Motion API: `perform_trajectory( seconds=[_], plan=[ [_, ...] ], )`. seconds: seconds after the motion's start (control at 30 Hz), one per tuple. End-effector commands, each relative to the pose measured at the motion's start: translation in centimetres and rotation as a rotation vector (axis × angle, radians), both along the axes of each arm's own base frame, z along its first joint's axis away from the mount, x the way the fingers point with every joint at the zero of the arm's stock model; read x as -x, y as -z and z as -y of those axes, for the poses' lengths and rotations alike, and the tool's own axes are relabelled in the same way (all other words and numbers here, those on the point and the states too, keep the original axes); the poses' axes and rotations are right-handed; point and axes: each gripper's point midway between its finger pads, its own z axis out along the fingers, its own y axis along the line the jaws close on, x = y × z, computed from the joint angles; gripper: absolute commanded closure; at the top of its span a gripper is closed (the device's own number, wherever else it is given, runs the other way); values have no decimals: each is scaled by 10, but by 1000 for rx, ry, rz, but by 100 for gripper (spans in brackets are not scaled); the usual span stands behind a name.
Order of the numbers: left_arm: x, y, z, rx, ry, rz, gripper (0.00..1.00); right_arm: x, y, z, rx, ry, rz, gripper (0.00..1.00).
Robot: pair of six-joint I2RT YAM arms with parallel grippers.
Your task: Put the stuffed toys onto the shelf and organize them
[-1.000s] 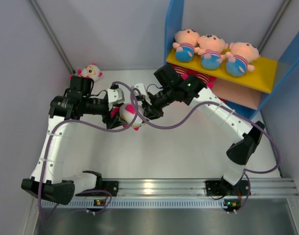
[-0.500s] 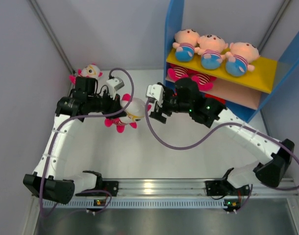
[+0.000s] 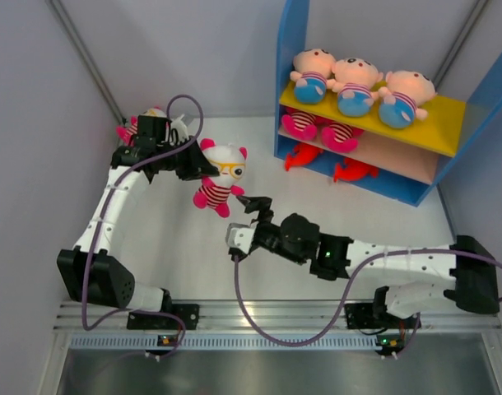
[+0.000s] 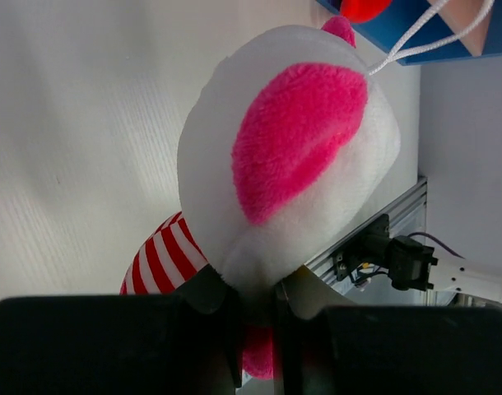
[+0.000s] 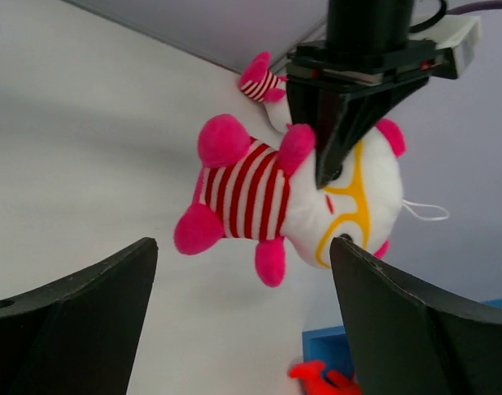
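One white-faced, pink-eared plush doll with a red-and-white striped body [image 3: 220, 174] is held over the white table [image 3: 177, 247] at centre-left of the overhead view. The left hand [image 3: 195, 164] pinches it by the head, fingers drawn narrow into the plush. The right hand [image 3: 255, 207] sits just below and to the right of the doll, spread wide and holding nothing; its own camera looks at the striped belly between its fingers.

The blue-sided three-tier shelf [image 3: 296, 49] stands at upper right. Three peach round-headed dolls [image 3: 354, 86] lie on its yellow top board, two striped dolls [image 3: 321, 127] on the left part of the tan middle board [image 3: 407, 160], and red fish-shaped plushies [image 3: 304, 156] on the base.

This looks like a hand-over. To do it well, the right hand should close across the torso rather than on a limb, and the left should release only once that grip is firm. The bare right stretch of the tan board, beside the matching dolls, seems the tidy spot.
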Motion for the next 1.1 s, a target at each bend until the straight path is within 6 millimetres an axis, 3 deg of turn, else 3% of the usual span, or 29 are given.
perform_trajectory(
  seconds=[0.0, 0.03, 0.23, 0.37, 0.47, 0.7, 0.77, 1.07],
  plan=[
    [-6, -39, 7, 119, -29, 54, 100, -13, -20, -10, -86, 107, 101, 14],
    [-4, -41, 7, 126, -27, 54, 100, -16, -2, -18, -39, 114, 109, 14],
    [1, -45, 5, 128, -36, 66, 100, -30, 31, -41, -14, 147, 27, 18],
    [2, -43, 4, 122, -30, 70, 100, -65, 44, -28, -45, 229, -54, 21],
    [2, -44, 6, 136, -24, 62, 100, -74, 53, -27, -44, 229, -87, 22],
    [0, -50, 9, 156, -25, 63, 100, -84, 48, -54, -64, 218, -123, 36],
    [1, -53, 9, 160, -18, 74, 100, -85, 57, -59, -39, 206, -143, 39],
    [-9, -60, 3, 131, -38, 118, 100, -78, 53, -69, -113, 178, -287, 25]
  ],
)
